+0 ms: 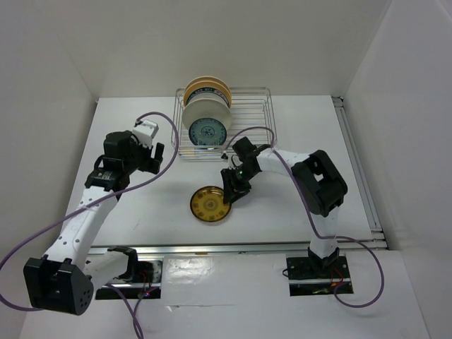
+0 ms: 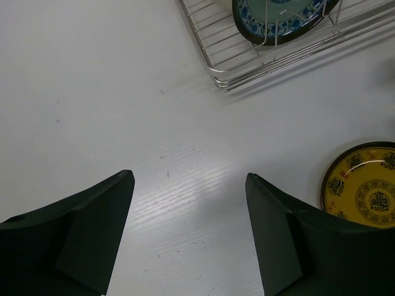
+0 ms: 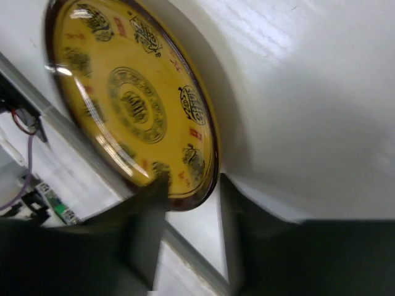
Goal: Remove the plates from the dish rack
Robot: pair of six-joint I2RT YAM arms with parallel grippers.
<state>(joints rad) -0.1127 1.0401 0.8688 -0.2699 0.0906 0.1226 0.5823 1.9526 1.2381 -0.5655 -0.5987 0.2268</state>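
One plate is out: the gold-patterned plate [image 1: 209, 205] lies flat on the table [image 1: 141, 127], on the near side of the dish rack [image 1: 258, 113] and close to the near edge. More plates stand upright at the rack's left end. The blue-patterned plate [image 1: 208, 131] is nearest, the cream plate [image 1: 206, 107] is behind it, and the tan plates [image 1: 206, 85] are farthest.

Right gripper [image 1: 230, 192]: at the gold plate's right rim. Jaws slightly apart with the rim between them. A sliver of table shows between the rim and one finger, so I read it as not clamped.

Left gripper [image 1: 157, 157]: jaws wide apart, nothing between them, over bare table left of the rack.

Risks:
- The right fingers sit close about the rim. A sideways or tilted pull-away could catch it and drag or flip the plate toward the rail [image 1: 240, 246].
- The right arm's purple cable [image 1: 248, 130] loops across the rack's near side, so a reach for the next plate might snag it.
- The upright plates stand close together. Lifting one may topple its neighbours.

Views:
- Top camera shows the rack's full load and both arms, but the jaw gap is too small to read there.
- Right wrist alone shows the rim between the fingers.
- Left wrist shows the rack's near-left corner, the blue plate, part of the gold plate, and its own parted fingers.
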